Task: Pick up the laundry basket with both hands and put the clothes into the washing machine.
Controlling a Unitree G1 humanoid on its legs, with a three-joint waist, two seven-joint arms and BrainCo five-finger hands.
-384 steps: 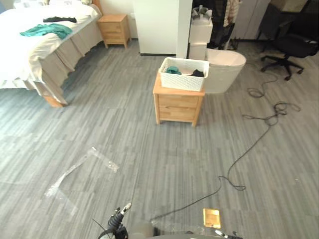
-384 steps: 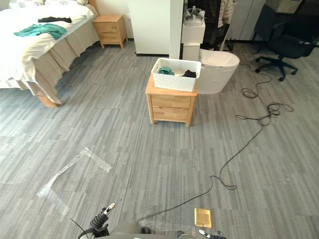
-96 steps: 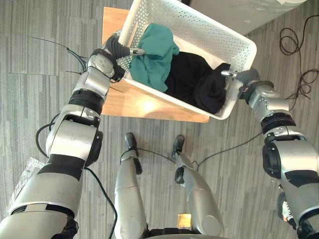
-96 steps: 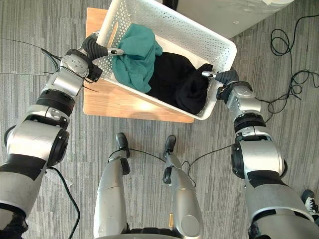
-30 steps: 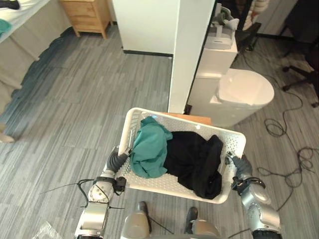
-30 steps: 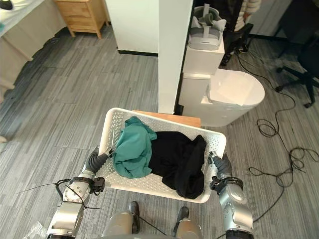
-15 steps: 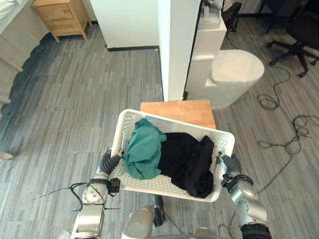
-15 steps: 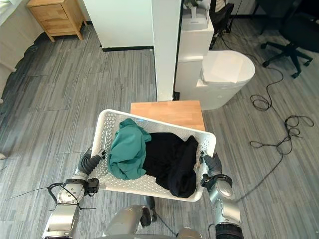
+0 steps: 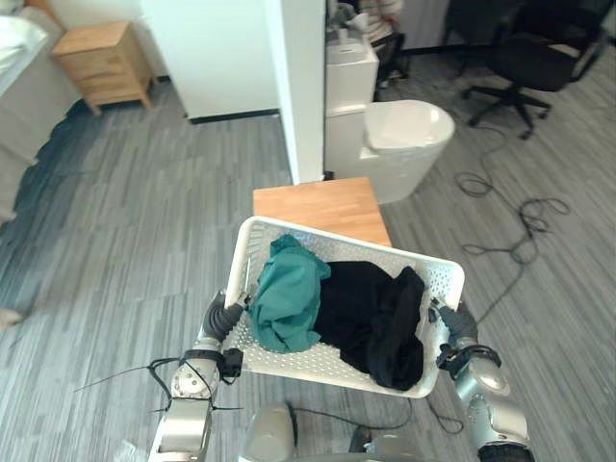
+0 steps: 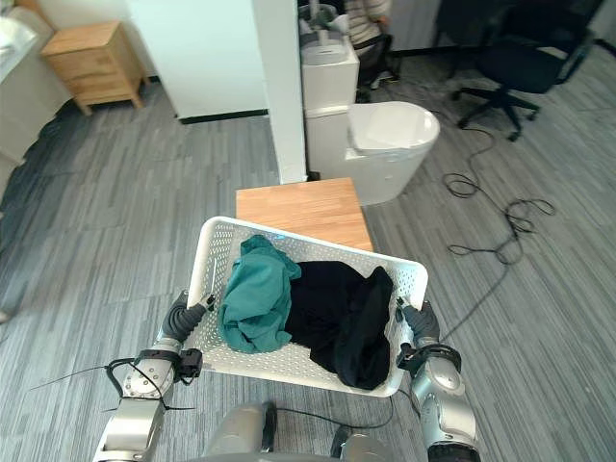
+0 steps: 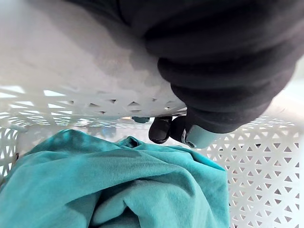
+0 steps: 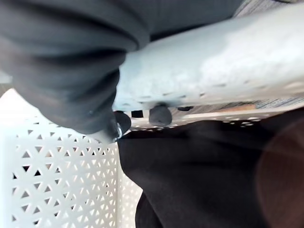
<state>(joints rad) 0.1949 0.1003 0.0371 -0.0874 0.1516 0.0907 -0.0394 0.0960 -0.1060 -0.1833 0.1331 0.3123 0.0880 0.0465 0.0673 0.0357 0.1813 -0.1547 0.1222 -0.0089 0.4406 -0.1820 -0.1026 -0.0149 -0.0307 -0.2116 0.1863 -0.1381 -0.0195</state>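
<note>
A white laundry basket (image 9: 310, 358) hangs in the air between two robot hands, just in front of a wooden bedside table (image 9: 318, 200); the left hand (image 9: 220, 318) hooks its fingers (image 11: 161, 129) over the rim of one short end; the right hand (image 9: 452, 323) hooks its fingers (image 12: 160, 115) over the other; a teal garment (image 9: 289, 298) and a black garment (image 9: 377, 320) lie inside; the washing machine (image 9: 404, 135) stands beyond the table, to the right; carrying well likely means both ends level, firm grips, and a path round the table.

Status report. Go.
Left hand and right hand shut on laundry basket rim. Basket aloft, clothes inside. Wooden nightstand between it and washing machine.
</note>
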